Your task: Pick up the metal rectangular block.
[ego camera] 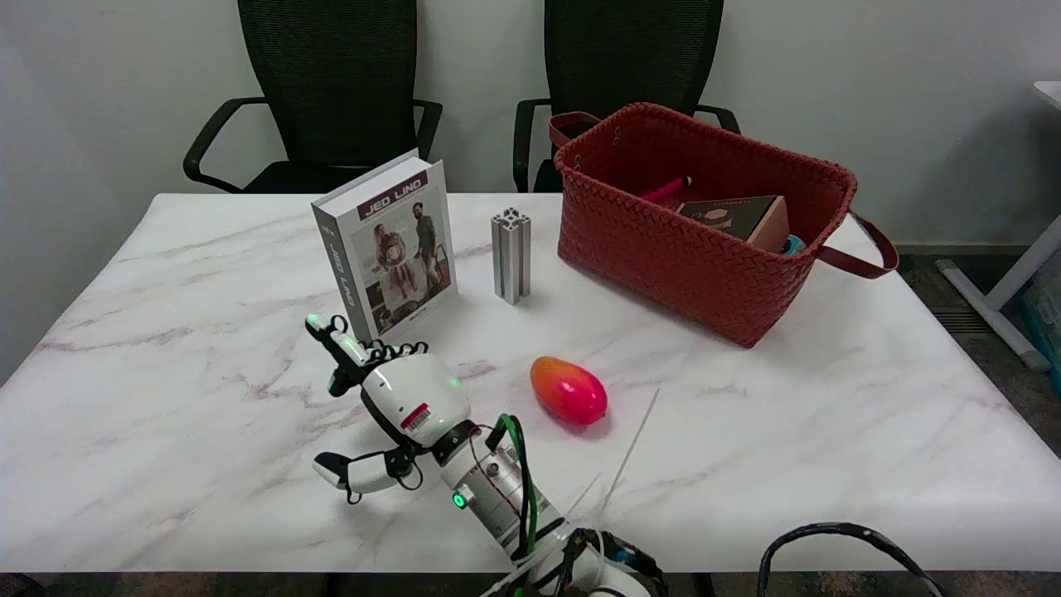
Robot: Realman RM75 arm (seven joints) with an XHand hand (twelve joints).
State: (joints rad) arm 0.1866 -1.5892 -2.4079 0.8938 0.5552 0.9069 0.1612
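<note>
The metal rectangular block (pixel 511 255), a short grooved aluminium bar, stands upright on the marble table (pixel 166 348) between a standing book and a basket. My right hand (pixel 390 398) hovers over the table's near middle, well short of the block and to its left. Its fingers are spread apart, the thumb sticks out toward the near edge, and nothing is in it.
A white book (pixel 390 245) stands upright just left of the block. A woven red basket (pixel 704 240) holding a box and small items sits to the block's right. A red-orange mango (pixel 569 390) lies right of my hand. Two black chairs stand behind the table.
</note>
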